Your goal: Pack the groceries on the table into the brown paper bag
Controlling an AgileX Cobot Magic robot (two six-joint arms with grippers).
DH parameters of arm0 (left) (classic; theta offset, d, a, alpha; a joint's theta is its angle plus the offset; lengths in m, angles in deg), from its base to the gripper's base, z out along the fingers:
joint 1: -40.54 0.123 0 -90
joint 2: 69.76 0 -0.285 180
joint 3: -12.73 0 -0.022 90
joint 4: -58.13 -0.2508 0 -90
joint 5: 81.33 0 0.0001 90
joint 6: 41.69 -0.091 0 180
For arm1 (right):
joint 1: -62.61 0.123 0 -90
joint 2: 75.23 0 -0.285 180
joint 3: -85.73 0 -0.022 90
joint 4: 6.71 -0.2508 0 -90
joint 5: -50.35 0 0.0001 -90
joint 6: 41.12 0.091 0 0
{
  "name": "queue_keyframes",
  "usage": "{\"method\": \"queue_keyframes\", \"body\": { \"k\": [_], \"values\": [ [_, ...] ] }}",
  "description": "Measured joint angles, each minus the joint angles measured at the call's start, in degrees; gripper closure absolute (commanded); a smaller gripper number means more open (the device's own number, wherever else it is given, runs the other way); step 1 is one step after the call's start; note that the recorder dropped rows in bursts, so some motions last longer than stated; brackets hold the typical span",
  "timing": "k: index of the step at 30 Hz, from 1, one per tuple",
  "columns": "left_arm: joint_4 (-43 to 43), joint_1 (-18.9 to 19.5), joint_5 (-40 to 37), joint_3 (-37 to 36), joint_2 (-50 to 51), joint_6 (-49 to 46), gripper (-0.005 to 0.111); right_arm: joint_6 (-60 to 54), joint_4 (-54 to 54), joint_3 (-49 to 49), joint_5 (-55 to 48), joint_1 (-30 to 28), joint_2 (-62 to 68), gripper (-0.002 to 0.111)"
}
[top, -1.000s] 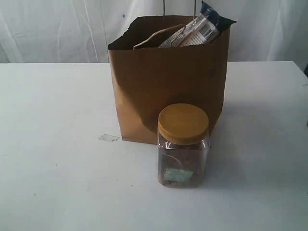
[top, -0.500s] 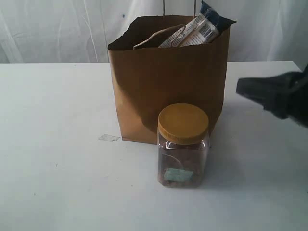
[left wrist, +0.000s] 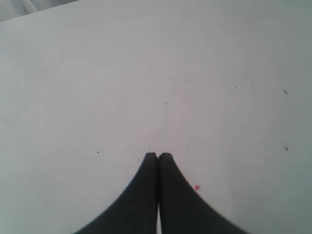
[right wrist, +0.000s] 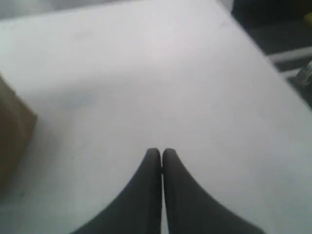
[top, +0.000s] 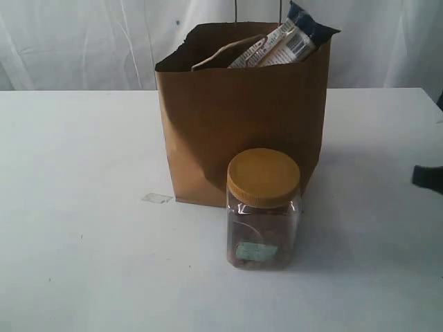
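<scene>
We see the bag point(top: 242, 117) standing upright mid-table point(top: 83, 263), mouth open to the top. The pasta packet point(top: 291, 38) sits inside it, on the right side in the exterior view. Its long axis is tilted, with the upper end pointing up and right and poking over the rim. There's a tan strip point(top: 225, 55) beside it in the mouth; we can't tell if it's a pouch or a fold of the bag. The jar point(top: 263, 221) is outside on the table, in front of the bag's front wall and right of its centre; we can't tell whether they touch. It's upright, long axis vertical, yellow lid point(top: 264, 176) up, brown contents, pale label point(top: 257, 251) low on the camera side. A small clear scrap point(top: 156, 198) lies near the bag's front left corner. Left gripper point(left wrist: 158, 156): jaws pressed together, holding nothing, over bare table. Right gripper point(right wrist: 161, 152): same, closed and empty, bag corner off to one side. In the exterior view only a dark bit of the right arm point(top: 429, 178) shows at the right edge, well apart from the jar.
</scene>
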Motion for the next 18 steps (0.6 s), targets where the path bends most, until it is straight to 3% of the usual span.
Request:
{"method": "queue_keyframes", "body": {
  "k": [3,5,7,8,10,14,18],
  "values": [
    [0.00,0.00,0.00,0.00,0.00,0.00,0.107,-9.09,-8.66,-1.39,6.44,5.61,1.62,0.108],
    [0.00,0.00,0.00,0.00,0.00,0.00,0.107,-12.89,-15.63,-2.02,-6.81,10.91,1.71,0.108],
    [0.00,0.00,0.00,0.00,0.00,0.00,0.107,-29.63,-32.88,0.41,-18.55,15.30,1.87,0.108],
    [0.00,0.00,0.00,0.00,0.00,0.00,0.107,-45.81,-46.15,3.82,-22.86,18.60,1.76,0.108],
    [0.00,0.00,0.00,0.00,0.00,0.00,0.107,-58.04,-54.76,7.69,-27.36,21.67,1.76,0.108],
    [0.00,0.00,0.00,0.00,0.00,0.00,0.107,-69.77,-62.15,13.83,-39.42,28.78,1.76,0.108],
    [0.00,0.00,0.00,0.00,0.00,0.00,0.107,-73.27,-66.40,23.01,-47.98,38.35,1.76,0.108]
  ]
}}
